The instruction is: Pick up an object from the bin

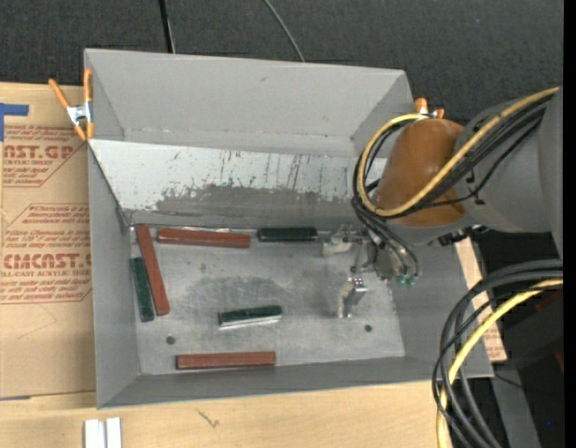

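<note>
Risk: our claw (349, 299), open or closed we cannot tell, hangs over bare bin (306, 339) floor and may grab nothing.

**user1:** where's the cam sitting?

**user2:** single one, up above the bin (241, 101), looking down at a slight slant. Close enough that the whole bin shows, walls and floor. The arm (512, 166) is on the right.

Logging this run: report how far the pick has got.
Done: nothing lifted; the red-brown bars and dark green bars all lie on the bin floor. In hand: the gripper hangs over bare floor near the back dark green bar. Left: grasp and lift.
</note>
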### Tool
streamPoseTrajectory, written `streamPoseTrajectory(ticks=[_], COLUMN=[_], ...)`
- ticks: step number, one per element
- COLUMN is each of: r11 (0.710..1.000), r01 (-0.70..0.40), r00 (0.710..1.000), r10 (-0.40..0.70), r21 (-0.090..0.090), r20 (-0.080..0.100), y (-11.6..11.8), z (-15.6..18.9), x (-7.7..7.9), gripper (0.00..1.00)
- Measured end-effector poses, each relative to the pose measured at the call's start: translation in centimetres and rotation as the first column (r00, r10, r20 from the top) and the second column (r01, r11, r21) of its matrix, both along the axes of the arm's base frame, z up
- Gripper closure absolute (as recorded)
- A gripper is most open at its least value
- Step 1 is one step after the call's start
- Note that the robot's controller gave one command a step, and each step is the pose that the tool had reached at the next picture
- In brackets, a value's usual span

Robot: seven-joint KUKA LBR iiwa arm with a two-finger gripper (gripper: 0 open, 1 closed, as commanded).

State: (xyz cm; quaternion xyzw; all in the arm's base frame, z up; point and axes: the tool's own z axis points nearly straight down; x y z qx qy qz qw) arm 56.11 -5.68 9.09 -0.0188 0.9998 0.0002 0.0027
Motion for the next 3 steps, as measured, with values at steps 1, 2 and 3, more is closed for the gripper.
streamPoseTrajectory(ticks=[1, 2, 3], r11=[0.996, 0.996, 0.999], r01=[-0.084, -0.088, -0.042], r00=[0.996, 0.996, 0.999], r10=[0.084, 0.088, 0.042], r21=[-0.003, -0.008, 0.0], r20=[0.021, 0.012, 0.012], y=[0.4, 5.0, 8.7], z=[-1.7, -1.6, -1.4], x=[-1.0, -1.5, -2.6], gripper=[0.0, 0.0, 1.0])
